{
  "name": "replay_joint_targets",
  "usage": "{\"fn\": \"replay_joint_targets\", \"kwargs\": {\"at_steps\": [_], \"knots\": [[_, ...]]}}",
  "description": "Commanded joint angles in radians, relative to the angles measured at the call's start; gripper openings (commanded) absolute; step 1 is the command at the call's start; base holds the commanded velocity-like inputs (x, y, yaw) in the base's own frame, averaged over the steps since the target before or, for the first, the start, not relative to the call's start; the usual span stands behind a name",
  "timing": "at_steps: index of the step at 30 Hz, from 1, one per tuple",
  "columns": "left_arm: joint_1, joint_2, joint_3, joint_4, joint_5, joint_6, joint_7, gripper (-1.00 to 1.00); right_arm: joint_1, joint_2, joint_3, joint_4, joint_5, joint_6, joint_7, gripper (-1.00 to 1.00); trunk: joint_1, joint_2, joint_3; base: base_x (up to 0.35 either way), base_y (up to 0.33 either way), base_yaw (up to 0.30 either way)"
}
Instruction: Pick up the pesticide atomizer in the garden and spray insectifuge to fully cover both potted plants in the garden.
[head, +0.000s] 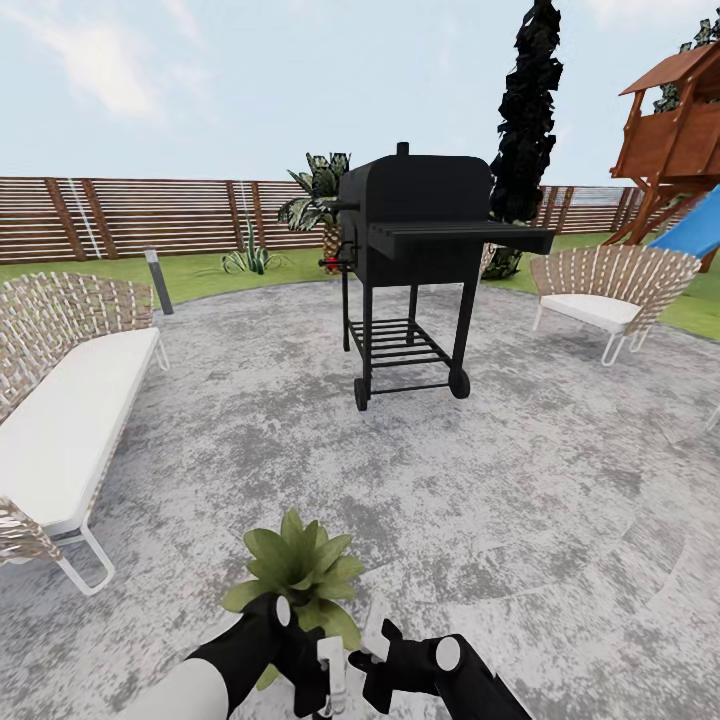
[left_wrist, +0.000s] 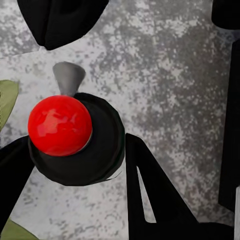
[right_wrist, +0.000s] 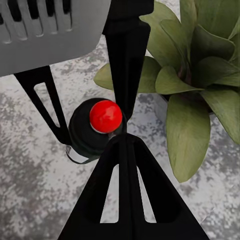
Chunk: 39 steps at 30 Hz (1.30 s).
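Mottled grey paving (head: 560, 500) underfoot, fence and black grill (head: 415, 265) beyond. Left tool (left_wrist: 75, 155) is clamped on the pesticide atomizer (left_wrist: 75, 137), fingers against its dark round body. Right tool (right_wrist: 117, 132): fingers look pressed together, nothing between them. Atomizer: red ball cap, grey nozzle, seen from above, just beside a potted plant (right_wrist: 195, 75). Judgement: spraying step in hand; next move calls for aiming the nozzle over the leaves.

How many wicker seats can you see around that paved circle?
2. A long wicker bench with a white cushion stands at the left edge of the paving; a wicker chair stands at the right, past the black grill. More may sit outside the picture.
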Motion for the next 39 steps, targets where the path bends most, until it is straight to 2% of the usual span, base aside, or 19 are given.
{"fn": "replay_joint_targets", "kwargs": {"at_steps": [1, 4, 6, 8, 16, 18, 19, 29, 30, 32, 33, 34, 37, 39], "knots": [[0.000, 0.000, -0.001, -0.002, -0.002, 0.003, -0.004, -1.00, 0.000, 0.000, -0.001, -0.001, 0.011, -0.007, 0.001, -1.00, 0.000, 0.000, -0.001, 0.000, 0.000, 0.000], [0.000, 0.000, -0.001, -0.001, 0.003, 0.001, -0.004, -1.00, 0.000, 0.000, -0.001, -0.001, 0.011, -0.007, 0.001, -1.00, 0.000, 0.000, -0.001, 0.000, 0.000, 0.000], [0.000, 0.000, -0.002, 0.000, 0.046, -0.002, -0.005, -1.00, 0.000, 0.000, -0.001, -0.001, 0.011, -0.007, 0.001, -1.00, 0.000, 0.000, -0.001, 0.000, 0.000, 0.000], [0.001, 0.000, -0.003, 0.001, 0.064, -0.003, -0.006, -1.00, 0.000, 0.000, -0.001, -0.001, 0.011, -0.007, 0.001, -1.00, 0.000, 0.000, -0.001, 0.000, 0.000, 0.000], [-0.001, 0.001, -0.003, 0.000, 0.070, -0.003, -0.007, -1.00, 0.000, 0.000, -0.001, -0.001, 0.011, -0.007, 0.001, -1.00, 0.000, 0.000, -0.001, 0.000, 0.000, 0.000], [0.001, 0.014, -0.004, 0.005, 0.065, -0.005, -0.008, -1.00, 0.000, 0.000, -0.001, 0.000, 0.011, -0.007, 0.001, -1.00, 0.000, 0.000, -0.001, 0.000, 0.000, 0.000], [0.004, 0.024, -0.005, 0.006, 0.061, -0.005, -0.008, -1.00, 0.000, 0.000, -0.001, 0.002, 0.011, -0.008, 0.001, -1.00, 0.000, 0.000, -0.001, 0.000, 0.000, 0.000], [0.006, 0.182, -0.007, 0.011, 0.056, -0.006, -0.009, -1.00, 0.000, 0.000, -0.006, 0.008, 0.016, -0.008, 0.001, -1.00, 0.000, 0.000, -0.001, 0.000, 0.000, 0.000], [0.006, 0.227, -0.006, 0.011, 0.060, -0.006, -0.009, -1.00, 0.000, 0.000, -0.008, 0.009, 0.016, -0.008, 0.001, -1.00, 0.000, 0.000, -0.001, 0.000, 0.000, 0.000], [0.006, 0.275, -0.004, 0.011, 0.067, -0.005, -0.009, -1.00, 0.000, -0.009, -0.008, 0.010, 0.017, -0.008, 0.001, -1.00, 0.000, 0.000, -0.001, 0.000, 0.000, 0.000], [0.006, 0.286, -0.004, 0.011, 0.068, -0.005, -0.009, -1.00, 0.000, -0.014, -0.008, 0.010, 0.017, -0.008, 0.001, -1.00, 0.000, 0.000, -0.001, 0.000, 0.000, 0.000], [0.007, 0.302, -0.003, 0.013, 0.069, -0.003, -0.008, -1.00, 0.000, -0.020, -0.008, 0.014, 0.017, -0.008, 0.002, 1.00, 0.000, 0.000, -0.001, 0.000, 0.000, 0.000], [0.007, 0.339, 0.006, 0.015, 0.075, 0.001, -0.007, -1.00, 0.000, -0.047, -0.012, 0.049, 0.015, -0.008, 0.001, 1.00, 0.000, 0.000, -0.001, 0.000, 0.000, 0.000], [0.007, 0.348, 0.045, 0.015, 0.076, 0.004, -0.009, -1.00, 0.000, -0.059, -0.013, 0.056, 0.014, -0.008, -0.001, 1.00, 0.000, 0.000, -0.001, 0.000, 0.000, 0.000]]}}
